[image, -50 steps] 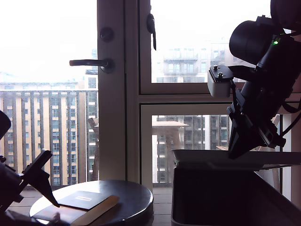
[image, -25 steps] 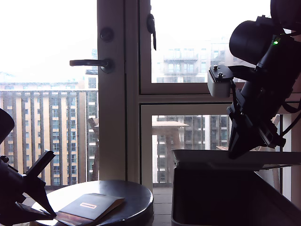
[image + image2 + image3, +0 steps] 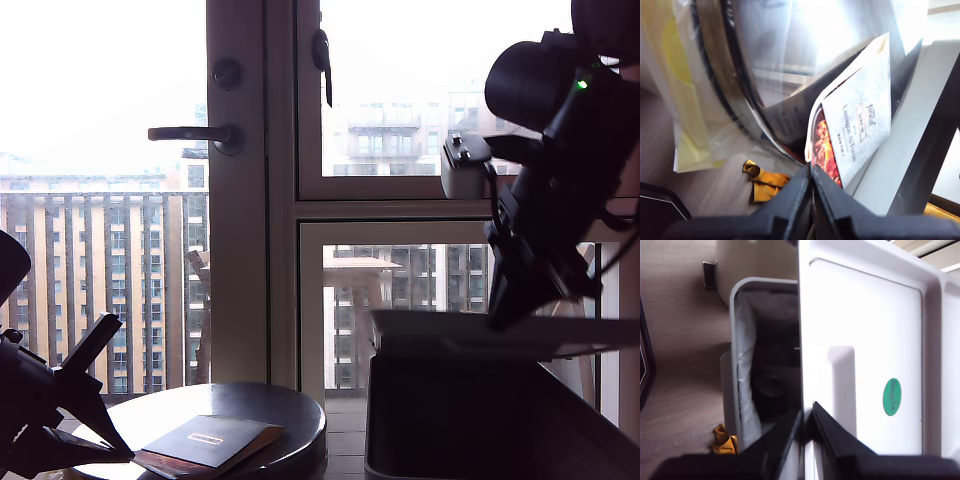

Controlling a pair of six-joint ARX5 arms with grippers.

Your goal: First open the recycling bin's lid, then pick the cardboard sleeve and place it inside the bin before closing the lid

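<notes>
At the lower left of the exterior view my first gripper point(image 3: 100, 440) is clamped on a corner of the cardboard sleeve point(image 3: 210, 443), a thin flat piece with a dark face, small label and tan edge, tilted on the round table point(image 3: 290, 415). On the exterior view's right my second gripper point(image 3: 505, 318) pinches the grey lid point(image 3: 500, 335), raised above the recycling bin point(image 3: 460, 425)

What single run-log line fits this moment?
first gripper: shut on cardboard sleeve | second gripper: shut on lid | recycling bin: open
</notes>
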